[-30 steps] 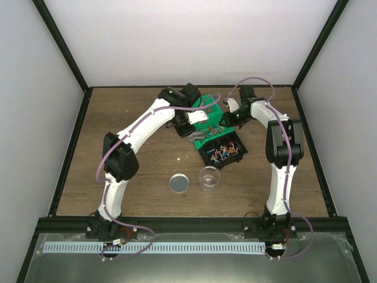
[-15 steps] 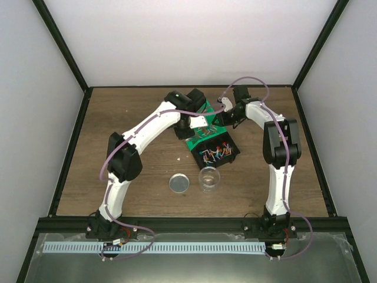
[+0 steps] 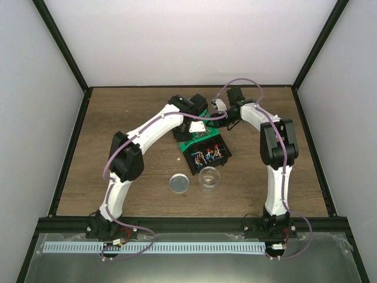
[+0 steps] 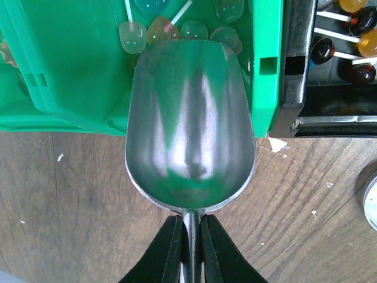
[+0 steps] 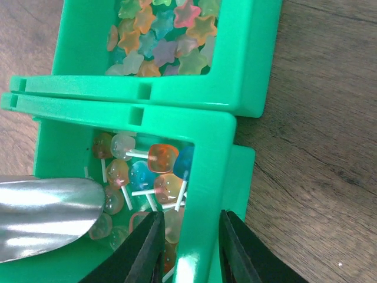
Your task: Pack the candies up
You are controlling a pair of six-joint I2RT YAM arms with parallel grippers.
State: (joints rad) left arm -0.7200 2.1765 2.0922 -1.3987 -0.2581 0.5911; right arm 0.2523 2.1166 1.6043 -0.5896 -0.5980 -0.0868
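Note:
Candies on white sticks (image 5: 154, 172) lie in a green bin (image 5: 203, 150), and star-shaped candies (image 5: 159, 35) fill the green compartment behind it. More candies (image 3: 209, 154) sit in a black bin (image 3: 225, 154) touching the green one. My right gripper (image 5: 189, 250) is partly open around the green bin's side wall, one finger inside and one outside. My left gripper (image 4: 191, 244) is shut on the handle of an empty metal scoop (image 4: 189, 124), whose front lip reaches over the green bin's edge up to the candies (image 4: 171, 28). In the top view, both grippers meet over the bins, left (image 3: 197, 125), right (image 3: 219, 113).
A clear cup (image 3: 209, 178) stands upright on the wooden table just in front of the black bin. Its round metal lid (image 3: 179, 183) lies flat to the left of it. Small white crumbs dot the wood (image 4: 277, 143).
The right gripper has dragged the green bin, and the black bin with it, leftward and nearer, close to the cup. The left arm with the scoop followed.

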